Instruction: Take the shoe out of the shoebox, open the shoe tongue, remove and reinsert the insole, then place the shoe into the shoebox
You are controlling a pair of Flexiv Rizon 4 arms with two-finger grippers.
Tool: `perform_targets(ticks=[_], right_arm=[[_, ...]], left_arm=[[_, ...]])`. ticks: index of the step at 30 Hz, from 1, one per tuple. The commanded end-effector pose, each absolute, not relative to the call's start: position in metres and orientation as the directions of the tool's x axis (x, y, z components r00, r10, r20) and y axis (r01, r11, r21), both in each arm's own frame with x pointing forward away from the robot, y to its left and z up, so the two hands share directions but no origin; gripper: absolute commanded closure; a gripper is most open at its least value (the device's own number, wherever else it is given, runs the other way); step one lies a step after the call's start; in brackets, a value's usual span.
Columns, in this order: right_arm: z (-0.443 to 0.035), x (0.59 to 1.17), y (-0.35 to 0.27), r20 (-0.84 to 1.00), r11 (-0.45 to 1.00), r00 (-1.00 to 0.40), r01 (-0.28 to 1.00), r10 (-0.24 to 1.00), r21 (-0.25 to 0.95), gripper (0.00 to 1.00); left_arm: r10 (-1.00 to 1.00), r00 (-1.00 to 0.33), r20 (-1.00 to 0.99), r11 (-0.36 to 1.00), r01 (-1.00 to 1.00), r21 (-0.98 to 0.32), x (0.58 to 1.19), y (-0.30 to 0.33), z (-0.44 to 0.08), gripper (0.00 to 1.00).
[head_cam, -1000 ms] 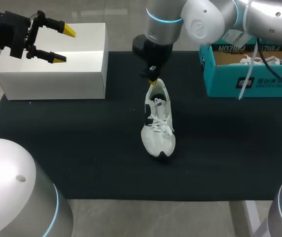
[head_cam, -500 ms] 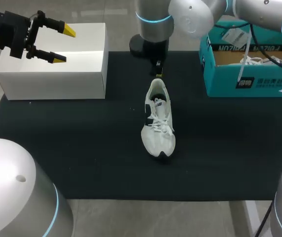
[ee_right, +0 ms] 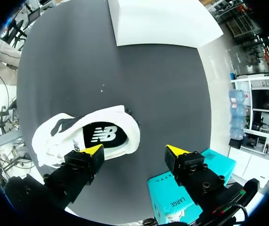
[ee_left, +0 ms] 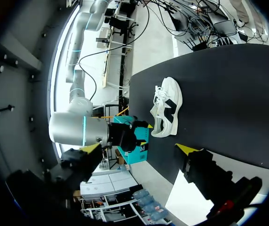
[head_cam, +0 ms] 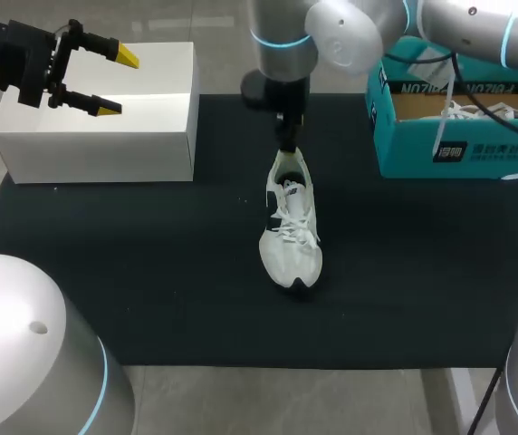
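Right wrist view: shoe (ee_right: 85, 134) under hand (ee_right: 134, 150)

You have a plain white box (head_cam: 96, 149) sitting flat on the far left corner of the black mat (head_cam: 150, 272), its left end at the mat's edge. One pale speck (head_cam: 244, 200) lies on the mat, apart from the box.

bright even overhead light, shoe (head_cam: 289, 236) stark against the black table (head_cam: 150, 272), soft highlights on the right arm (head_cam: 350, 27)
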State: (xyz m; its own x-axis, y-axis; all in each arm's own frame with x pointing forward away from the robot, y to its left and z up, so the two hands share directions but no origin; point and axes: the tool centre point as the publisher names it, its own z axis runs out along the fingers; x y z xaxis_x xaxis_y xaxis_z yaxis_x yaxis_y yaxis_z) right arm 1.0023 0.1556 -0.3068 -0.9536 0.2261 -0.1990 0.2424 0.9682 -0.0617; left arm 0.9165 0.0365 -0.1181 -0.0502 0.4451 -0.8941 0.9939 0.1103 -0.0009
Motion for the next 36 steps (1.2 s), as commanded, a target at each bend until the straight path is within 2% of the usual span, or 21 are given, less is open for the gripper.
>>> perform_targets(ticks=[1, 21, 27, 28, 31, 32, 34, 36], right_arm=[[-0.318, 1.006, 0.152, -0.198, 0.970, -0.954, 0.239, 0.225, -0.052, 0.00], [-0.372, 1.027, 0.149, -0.149, 0.985, -0.975, 0.169, 0.163, -0.030, 0.00], [-0.388, 1.030, 0.151, -0.108, 0.987, -0.982, 0.157, 0.153, -0.026, 0.06], [-0.391, 1.030, 0.151, -0.101, 0.986, -0.982, 0.162, 0.159, -0.027, 0.12], [-0.396, 1.029, 0.152, -0.083, 0.985, -0.982, 0.172, 0.169, -0.028, 0.53], [-0.396, 1.029, 0.153, -0.080, 0.985, -0.983, 0.171, 0.168, -0.030, 0.60], [-0.396, 1.028, 0.154, -0.071, 0.985, -0.983, 0.171, 0.168, -0.036, 1.00], [-0.396, 1.027, 0.155, -0.067, 0.984, -0.984, 0.171, 0.168, -0.041, 1.00]], left_arm=[[0.448, -0.051, -0.892, 0.110, 0.994, -0.001, 0.916, 0.036, -0.118, 0.00], [0.448, -0.051, -0.892, 0.110, 0.994, -0.001, 0.916, 0.036, -0.118, 0.00], [0.448, -0.051, -0.892, 0.110, 0.994, -0.001, 0.916, 0.036, -0.118, 0.00], [0.448, -0.051, -0.892, 0.110, 0.994, -0.001, 0.916, 0.036, -0.118, 0.00], [0.448, -0.051, -0.892, 0.110, 0.994, -0.001, 0.916, 0.036, -0.118, 0.00], [0.448, -0.051, -0.892, 0.110, 0.994, -0.001, 0.916, 0.036, -0.118, 0.00], [0.448, -0.051, -0.892, 0.110, 0.994, -0.001, 0.916, 0.036, -0.118, 0.00], [0.448, -0.051, -0.892, 0.110, 0.994, -0.001, 0.916, 0.036, -0.118, 0.00]])
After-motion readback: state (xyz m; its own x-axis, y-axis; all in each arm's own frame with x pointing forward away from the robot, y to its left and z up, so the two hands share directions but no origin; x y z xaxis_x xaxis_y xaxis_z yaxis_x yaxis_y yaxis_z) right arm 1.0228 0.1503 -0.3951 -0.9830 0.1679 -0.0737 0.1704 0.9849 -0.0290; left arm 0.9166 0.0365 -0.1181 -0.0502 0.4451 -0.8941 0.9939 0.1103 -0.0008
